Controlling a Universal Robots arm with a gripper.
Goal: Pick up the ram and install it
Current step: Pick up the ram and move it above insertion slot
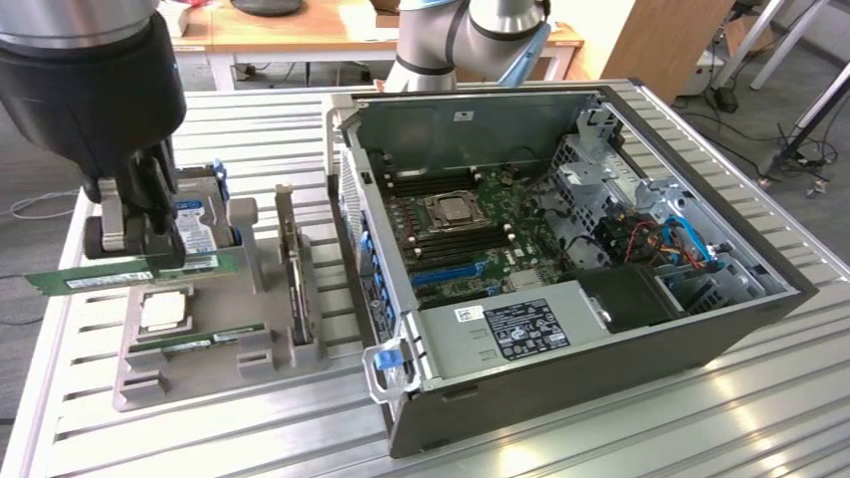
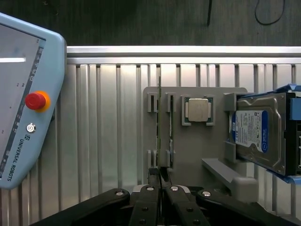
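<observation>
A: Grip note: gripper (image 1: 133, 261) pinched almost fully closed across both flat faces of the ram (image 1: 80, 281). Stick rides on edge, long side level.

B: Where against the tray?

A: Raised well above the grey tray (image 1: 199, 376), over its outer slot. From the wrist, the ram (image 2: 160, 117) reads as a thin line running along that slot, fingers (image 2: 153, 181) tight on either side.

B: Neighbours?

A: Processor chip (image 1: 166, 311) lies in the tray just beside the slot. Hard drive (image 1: 193, 224) stands at the tray's far end, and a second green stick (image 1: 199, 341) lies in the tray near the chip. Computer case (image 1: 571, 249) sits beside the tray, on the exterior view's right.

B: Doing it well, then?

A: My judgement: a firm pinch, but off-centre on the stick's length, so the long thin board could pivot. Lift straight up from the tray until clear of its posts. No tilt, no brushing the chip or drive.
</observation>
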